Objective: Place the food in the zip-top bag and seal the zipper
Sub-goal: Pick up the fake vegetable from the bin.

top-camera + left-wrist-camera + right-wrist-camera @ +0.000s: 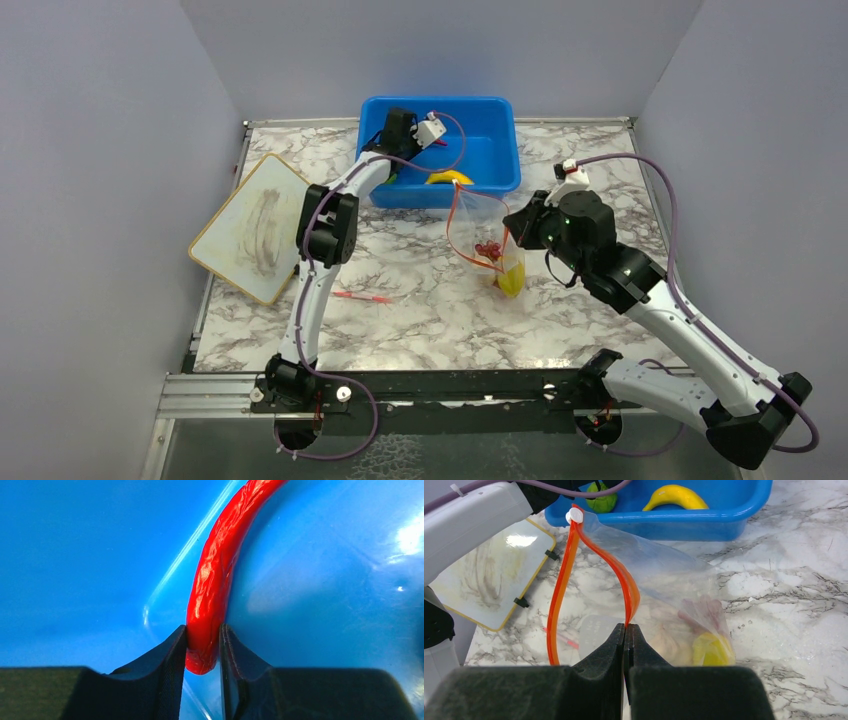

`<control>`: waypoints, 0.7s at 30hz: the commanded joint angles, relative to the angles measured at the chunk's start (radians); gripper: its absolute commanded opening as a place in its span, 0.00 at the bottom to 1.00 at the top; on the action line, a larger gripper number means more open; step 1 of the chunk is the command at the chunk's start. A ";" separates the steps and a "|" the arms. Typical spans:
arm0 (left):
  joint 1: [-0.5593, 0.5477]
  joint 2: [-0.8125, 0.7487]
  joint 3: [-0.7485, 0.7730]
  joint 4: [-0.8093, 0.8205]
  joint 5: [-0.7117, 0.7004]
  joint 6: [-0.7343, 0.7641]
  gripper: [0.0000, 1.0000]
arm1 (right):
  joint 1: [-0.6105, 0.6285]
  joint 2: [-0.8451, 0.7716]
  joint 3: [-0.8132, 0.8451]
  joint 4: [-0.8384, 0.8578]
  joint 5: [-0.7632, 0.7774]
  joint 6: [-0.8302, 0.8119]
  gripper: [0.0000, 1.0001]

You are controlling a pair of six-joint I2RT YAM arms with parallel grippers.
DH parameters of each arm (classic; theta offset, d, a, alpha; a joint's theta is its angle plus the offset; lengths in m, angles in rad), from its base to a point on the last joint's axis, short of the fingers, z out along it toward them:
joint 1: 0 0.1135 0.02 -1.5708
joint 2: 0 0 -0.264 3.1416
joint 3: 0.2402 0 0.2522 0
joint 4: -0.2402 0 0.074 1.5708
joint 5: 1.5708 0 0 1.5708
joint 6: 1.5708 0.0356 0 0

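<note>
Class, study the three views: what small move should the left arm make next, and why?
Probably lift straight up: the left gripper is shut on the chili inside the tub, while the right gripper holds the bag open by its mouth.

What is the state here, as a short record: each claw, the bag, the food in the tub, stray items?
left claw: shut on curved red toy chili, inside rigid blue plastic tub
right claw: shut on orange-red zipper strip of clear floppy zip-top bag
bag mouth: open
in bag: yellow piece, other pieces unclear
in tub: yellow toy banana, green toy lime
on table: white board, thin red stick
</note>
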 commanded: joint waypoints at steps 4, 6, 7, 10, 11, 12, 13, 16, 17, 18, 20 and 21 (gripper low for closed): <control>0.002 -0.126 -0.042 0.004 0.098 -0.100 0.11 | 0.005 -0.046 -0.027 0.043 -0.001 0.022 0.01; 0.002 -0.143 -0.056 0.003 0.098 -0.116 0.10 | 0.005 -0.055 -0.036 0.045 -0.003 0.025 0.01; 0.002 -0.152 -0.063 0.003 0.097 -0.125 0.10 | 0.005 -0.057 -0.038 0.044 -0.006 0.025 0.01; 0.001 -0.184 -0.086 0.003 0.094 -0.159 0.09 | 0.005 -0.056 -0.048 0.045 -0.009 0.026 0.01; 0.001 -0.196 -0.094 0.003 0.096 -0.174 0.09 | 0.005 -0.056 -0.050 0.046 -0.013 0.029 0.01; 0.001 -0.217 -0.105 0.002 0.101 -0.193 0.09 | 0.005 -0.055 -0.051 0.049 -0.017 0.034 0.01; 0.001 -0.234 -0.118 0.002 0.104 -0.221 0.09 | 0.005 -0.057 -0.054 0.051 -0.018 0.042 0.01; 0.001 -0.278 -0.136 -0.024 0.170 -0.330 0.09 | 0.005 -0.055 -0.067 0.078 -0.032 0.058 0.01; 0.001 -0.296 -0.148 -0.025 0.197 -0.364 0.09 | 0.005 -0.052 -0.072 0.089 -0.040 0.061 0.01; 0.001 -0.311 -0.161 -0.026 0.221 -0.400 0.09 | 0.004 -0.047 -0.072 0.097 -0.046 0.062 0.01; 0.001 -0.335 -0.179 -0.024 0.253 -0.458 0.09 | 0.004 -0.036 -0.064 0.101 -0.058 0.061 0.01; 0.001 -0.343 -0.181 -0.025 0.261 -0.490 0.09 | 0.004 -0.033 -0.059 0.100 -0.059 0.059 0.01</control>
